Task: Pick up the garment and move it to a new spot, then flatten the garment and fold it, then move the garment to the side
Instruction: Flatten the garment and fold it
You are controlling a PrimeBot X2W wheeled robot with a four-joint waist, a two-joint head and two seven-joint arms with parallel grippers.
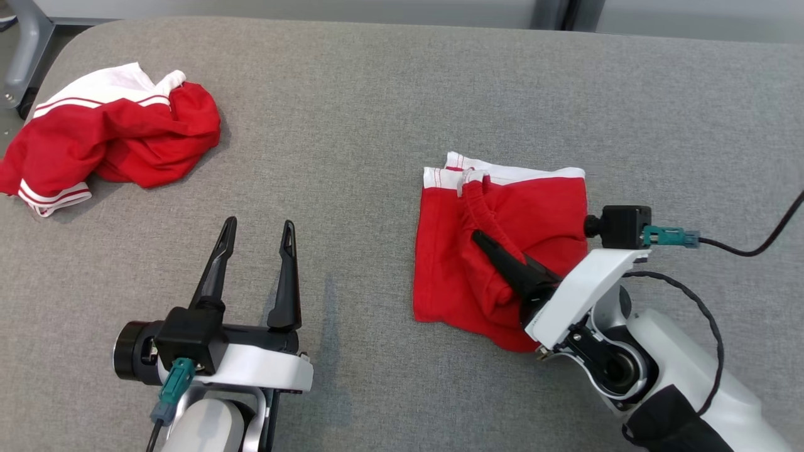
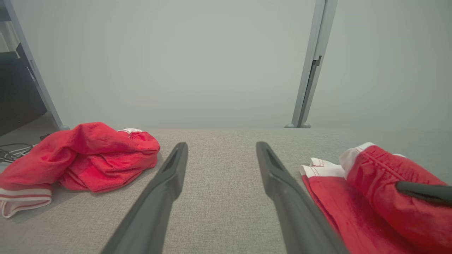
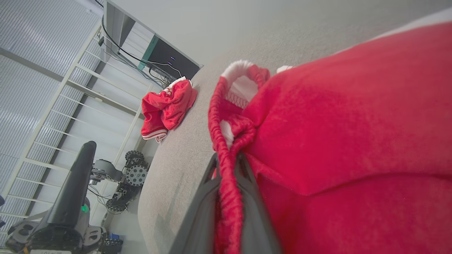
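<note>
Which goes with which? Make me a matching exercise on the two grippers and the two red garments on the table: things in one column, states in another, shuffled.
Things:
1. left gripper
2. right gripper
3. shorts
4. crumpled garment

States:
A. heaped near the far left corner of the table
B. shut on a gathered red edge of cloth
C. open and empty
D. lying partly flat, white band at the far edge

Pairs: 1-C, 2-B, 3-D, 4-A.

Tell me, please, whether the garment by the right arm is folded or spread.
Partly folded: the garment lies in overlapping layers, one ridge raised.
</note>
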